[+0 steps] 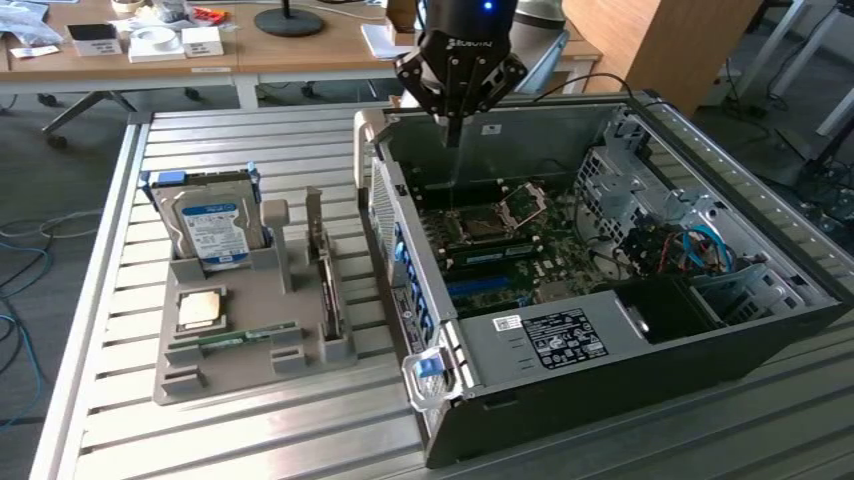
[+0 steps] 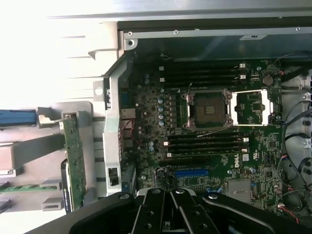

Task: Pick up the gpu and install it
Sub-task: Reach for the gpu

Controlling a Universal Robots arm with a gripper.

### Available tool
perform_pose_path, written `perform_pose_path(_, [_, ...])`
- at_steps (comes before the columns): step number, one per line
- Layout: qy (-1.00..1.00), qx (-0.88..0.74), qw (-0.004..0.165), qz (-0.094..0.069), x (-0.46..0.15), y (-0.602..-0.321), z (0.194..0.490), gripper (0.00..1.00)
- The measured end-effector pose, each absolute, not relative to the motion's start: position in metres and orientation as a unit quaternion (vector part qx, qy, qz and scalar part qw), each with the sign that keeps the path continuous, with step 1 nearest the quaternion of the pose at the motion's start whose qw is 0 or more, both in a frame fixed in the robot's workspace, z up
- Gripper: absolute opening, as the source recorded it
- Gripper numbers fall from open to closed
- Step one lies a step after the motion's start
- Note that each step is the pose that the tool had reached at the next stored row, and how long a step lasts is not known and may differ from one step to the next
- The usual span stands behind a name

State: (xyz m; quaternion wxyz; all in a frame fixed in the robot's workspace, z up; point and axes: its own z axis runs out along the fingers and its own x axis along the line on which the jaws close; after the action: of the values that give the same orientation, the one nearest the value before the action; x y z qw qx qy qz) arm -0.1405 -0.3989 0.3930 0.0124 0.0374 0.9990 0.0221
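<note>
In the exterior view the gripper (image 1: 454,132) hangs over the open computer case (image 1: 747,330), above the far end of the motherboard (image 1: 521,240). Its jaws are clenched together and grasp nothing. The gpu (image 1: 324,290) stands on edge in a grey holder (image 1: 180,375) on the slatted counter (image 1: 200,440). It sits just beside the case wall, on the exterior view's left of it. A hard drive (image 1: 214,225) stands upright further to that side. Gripper and gpu are well apart.

In the wrist view the gripper (image 2: 169,202) is shut over the motherboard (image 2: 214,161), near a blue slot (image 2: 191,172). The open processor socket (image 2: 207,109) lies beyond. The gpu (image 2: 74,156) shows as a thin green board on edge in the holder (image 2: 29,146), outside the case wall. A RAM stick (image 2: 22,187) stands on edge on its other side.

The pick-up looks not yet begun. To do it well, the jaws should be released wide before they come over the card's top edge, and turned so they close on its two flat faces. A hold near the middle of the edge should keep the card level. Drawing it straight up out of the holder's groove should avoid binding or knocking the case wall close by
</note>
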Motion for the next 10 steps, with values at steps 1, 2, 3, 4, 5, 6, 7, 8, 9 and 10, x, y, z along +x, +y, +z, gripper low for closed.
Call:
perform_pose_path(1, [0.999, 0.037, 0.013, 0.022, -0.1416, -0.3989, 0.3929, 0.11])
perform_pose_path(2, [0.999, 0.037, 0.013, 0.022, -0.1425, -0.3989, 0.3929, 0.11])
perform_pose_path(3, [0.999, 0.037, 0.013, 0.022, -0.1432, -0.3988, 0.3929, 0.11])
perform_pose_path(4, [0.999, 0.037, 0.013, 0.022, -0.1438, -0.3988, 0.3928, 0.11])
perform_pose_path(5, [0.999, 0.037, 0.012, 0.022, -0.1447, -0.3989, 0.3929, 0.11])
perform_pose_path(6, [0.999, 0.037, 0.012, 0.022, -0.146, -0.3989, 0.3929, 0.11])
perform_pose_path(7, [0.999, 0.037, 0.012, 0.022, -0.1475, -0.3989, 0.3928, 0.11])
perform_pose_path(8, [0.999, 0.037, 0.012, 0.022, -0.1486, -0.3988, 0.3928, 0.11])
perform_pose_path(9, [0.999, 0.037, 0.012, 0.022, -0.1496, -0.3989, 0.3928, 0.11])
perform_pose_path(10, [0.999, 0.037, 0.012, 0.022, -0.1508, -0.3989, 0.3927, 0.11])
